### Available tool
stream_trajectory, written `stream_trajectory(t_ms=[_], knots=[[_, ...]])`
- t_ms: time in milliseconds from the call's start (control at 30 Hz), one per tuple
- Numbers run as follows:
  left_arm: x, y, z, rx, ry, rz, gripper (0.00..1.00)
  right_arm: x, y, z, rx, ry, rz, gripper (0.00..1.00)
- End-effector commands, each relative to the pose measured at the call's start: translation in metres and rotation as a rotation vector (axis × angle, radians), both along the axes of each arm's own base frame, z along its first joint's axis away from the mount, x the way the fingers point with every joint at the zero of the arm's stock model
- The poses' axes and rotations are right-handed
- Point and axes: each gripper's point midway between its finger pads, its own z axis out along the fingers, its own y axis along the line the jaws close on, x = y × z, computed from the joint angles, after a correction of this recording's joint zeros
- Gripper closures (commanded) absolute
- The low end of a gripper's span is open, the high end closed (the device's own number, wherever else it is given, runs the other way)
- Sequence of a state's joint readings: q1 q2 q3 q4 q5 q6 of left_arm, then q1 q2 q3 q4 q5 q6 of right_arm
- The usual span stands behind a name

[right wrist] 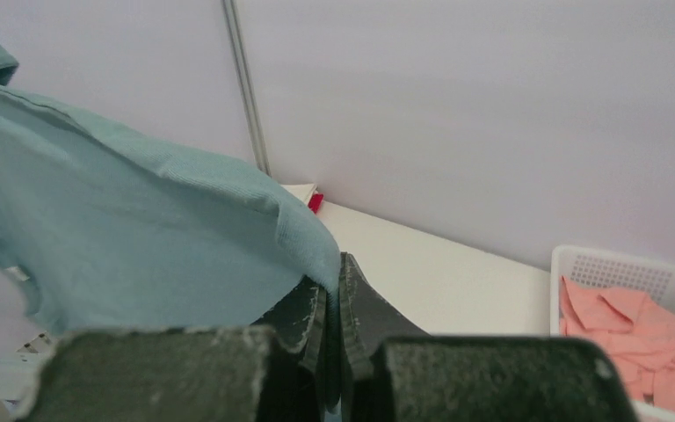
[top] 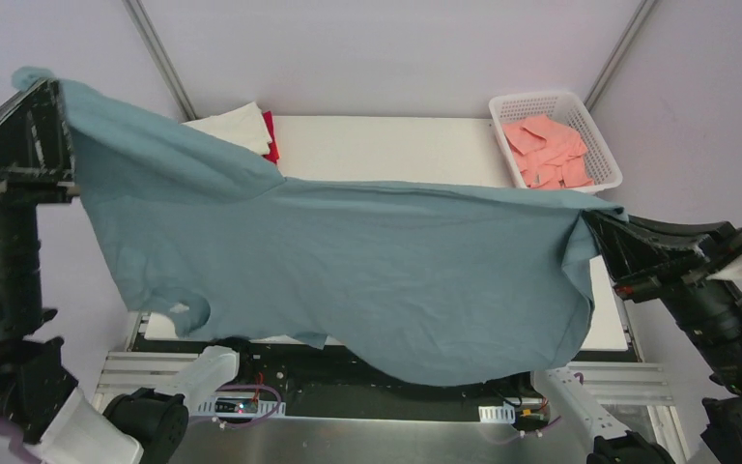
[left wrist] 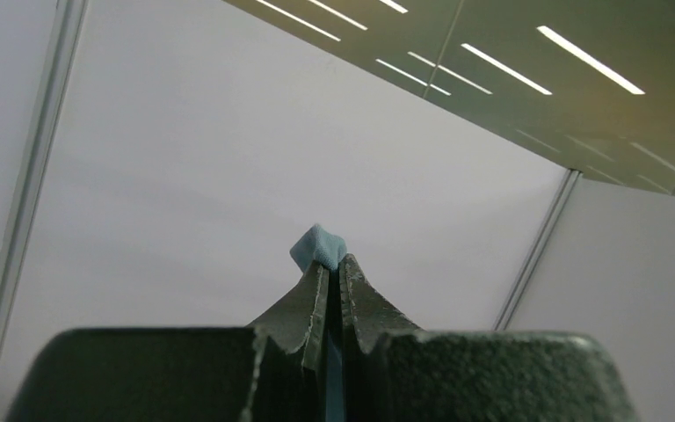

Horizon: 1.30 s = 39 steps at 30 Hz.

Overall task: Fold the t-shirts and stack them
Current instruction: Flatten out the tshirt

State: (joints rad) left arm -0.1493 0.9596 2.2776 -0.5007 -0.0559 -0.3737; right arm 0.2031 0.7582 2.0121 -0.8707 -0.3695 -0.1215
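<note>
A slate blue-grey t-shirt (top: 348,261) hangs spread wide in the air above the table, held between both arms. My left gripper (top: 43,87) is shut on its upper left corner, raised high; a tuft of the cloth (left wrist: 319,246) pokes out between the tips of that gripper (left wrist: 334,266). My right gripper (top: 594,217) is shut on the right corner, lower down; the cloth (right wrist: 141,246) drapes left from that gripper (right wrist: 334,264). Salmon-pink shirts (top: 546,150) lie in the basket. A folded cream-white shirt (top: 232,126) lies on a red one (top: 271,135) at the back left.
The white lattice basket (top: 599,135) stands at the table's back right corner, also in the right wrist view (right wrist: 615,268). The white table top (top: 386,145) shows behind the hanging shirt. Metal posts rise at the back left and right.
</note>
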Motion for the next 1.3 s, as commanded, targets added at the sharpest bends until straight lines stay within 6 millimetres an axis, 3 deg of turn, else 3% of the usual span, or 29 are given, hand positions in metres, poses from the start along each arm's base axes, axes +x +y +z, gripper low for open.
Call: stream_trajectory(t_ms=[0, 133, 167, 300, 433, 467, 633, 667, 833, 1033, 1267], knots=[[0.126, -0.003, -0.030, 0.028, 0.213, 0.094, 1.00, 0.068, -0.005, -0.026, 0.023, 0.165, -0.116, 1.00], [0.233, 0.003, -0.084, 0.061, 0.412, 0.214, 1.00, 0.139, -0.016, -0.074, 0.009, 0.314, -0.263, 1.00], [0.260, 0.000, -0.102, 0.082, 0.463, 0.226, 1.00, 0.161, -0.017, -0.096, -0.011, 0.371, -0.295, 1.00], [0.361, -0.018, -0.197, 0.152, 0.673, 0.202, 1.00, 0.222, -0.018, -0.169, -0.062, 0.512, -0.371, 1.00], [0.428, -0.032, -0.296, 0.196, 0.824, 0.176, 1.00, 0.265, -0.009, -0.239, -0.129, 0.608, -0.353, 1.00], [0.444, -0.035, -0.329, 0.209, 0.875, 0.172, 1.00, 0.275, -0.008, -0.253, -0.136, 0.634, -0.346, 1.00], [0.494, -0.043, -0.422, 0.249, 0.975, 0.162, 1.00, 0.323, -0.011, -0.320, -0.149, 0.796, -0.348, 1.00], [0.502, -0.043, -0.436, 0.252, 0.992, 0.163, 1.00, 0.336, -0.010, -0.335, -0.147, 0.828, -0.343, 1.00], [0.536, -0.049, -0.491, 0.268, 1.050, 0.150, 1.00, 0.375, -0.001, -0.370, -0.151, 0.903, -0.290, 1.00], [0.567, -0.054, -0.528, 0.266, 1.076, 0.149, 1.00, 0.411, -0.010, -0.403, -0.218, 0.916, -0.346, 1.00], [0.594, -0.049, -0.542, 0.248, 1.048, 0.190, 1.00, 0.453, -0.020, -0.417, -0.236, 0.875, -0.424, 0.99]])
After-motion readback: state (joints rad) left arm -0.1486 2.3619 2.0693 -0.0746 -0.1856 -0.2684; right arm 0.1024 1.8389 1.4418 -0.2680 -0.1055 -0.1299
